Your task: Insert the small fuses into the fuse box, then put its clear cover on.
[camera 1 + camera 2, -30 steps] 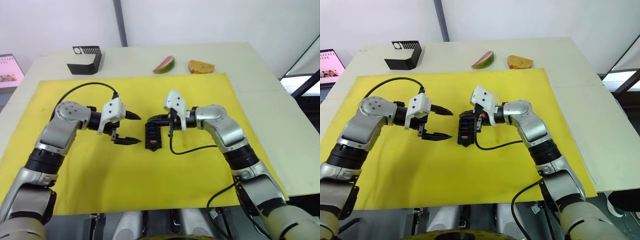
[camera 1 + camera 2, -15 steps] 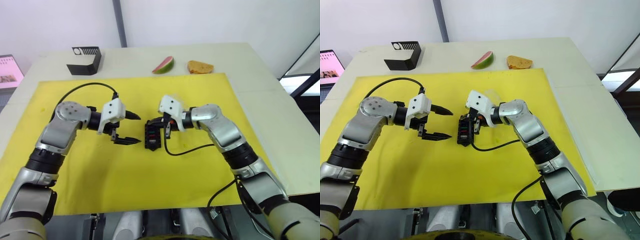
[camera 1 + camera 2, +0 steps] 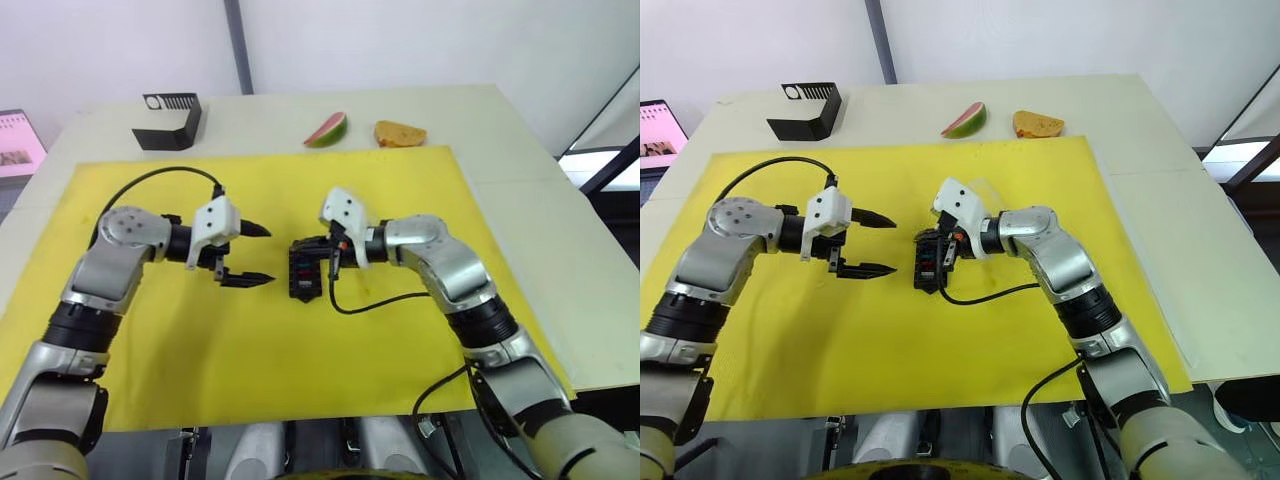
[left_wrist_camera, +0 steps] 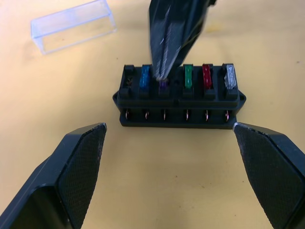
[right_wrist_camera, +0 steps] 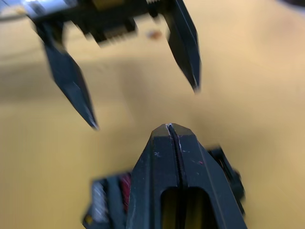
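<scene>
**Where things lie on my table**

The fuse box point(image 3: 304, 272) sits on the mat point(image 3: 400, 200) between my two grippers: my left gripper point(image 3: 250, 254) to its left, apart from it, my right gripper point(image 4: 162, 71) directly over its slots. Five fuses point(image 4: 188, 76) stand in its row. The clear cover point(image 4: 74, 26) lies on the mat beyond the box, near it. The larger holder point(image 3: 170, 120) rests behind the mat, far left.

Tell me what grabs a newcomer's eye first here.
At the middle of the yellow mat, the right gripper, shut, presses its tip on a purple fuse in the fuse box. The left gripper waits open beside it, and the clear cover lies just beyond.
</scene>
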